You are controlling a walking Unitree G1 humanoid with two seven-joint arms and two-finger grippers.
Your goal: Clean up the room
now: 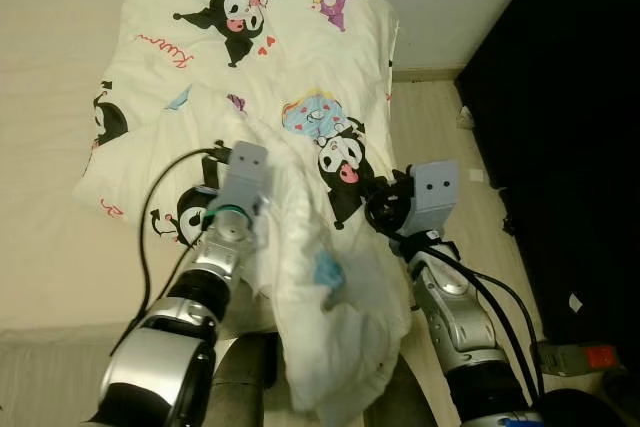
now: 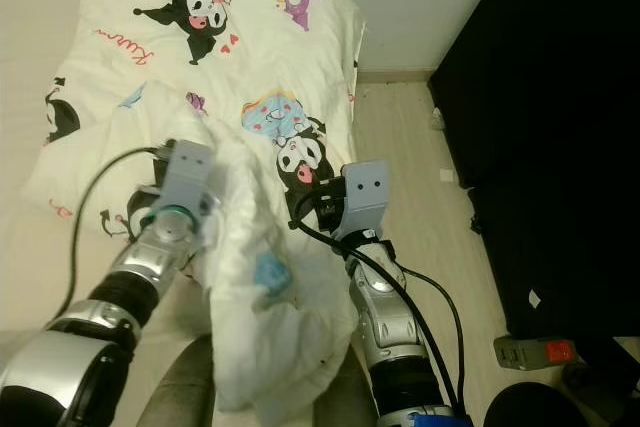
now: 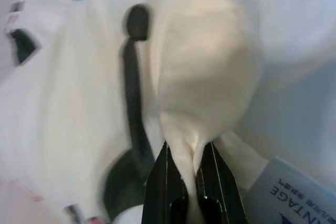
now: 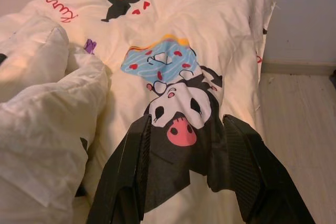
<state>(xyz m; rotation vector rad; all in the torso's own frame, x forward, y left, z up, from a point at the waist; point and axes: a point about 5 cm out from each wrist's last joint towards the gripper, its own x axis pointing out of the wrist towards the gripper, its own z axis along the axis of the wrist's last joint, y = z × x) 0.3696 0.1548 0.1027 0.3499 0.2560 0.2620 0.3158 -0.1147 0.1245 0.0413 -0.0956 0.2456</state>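
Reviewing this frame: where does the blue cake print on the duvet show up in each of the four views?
Left eye view: blue cake print at centre, beyond both grippers.
Right eye view: same print, left of centre.
Left wrist view: not in it; left gripper pinches a white duvet fold.
Right wrist view: upper centre, beyond the open right gripper.
Shared landmark: the black-and-white character with pink mouth beside the print.

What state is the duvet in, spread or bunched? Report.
Partly bunched: the duvet lies flat at its far end, while the left gripper pinches a raised fold.
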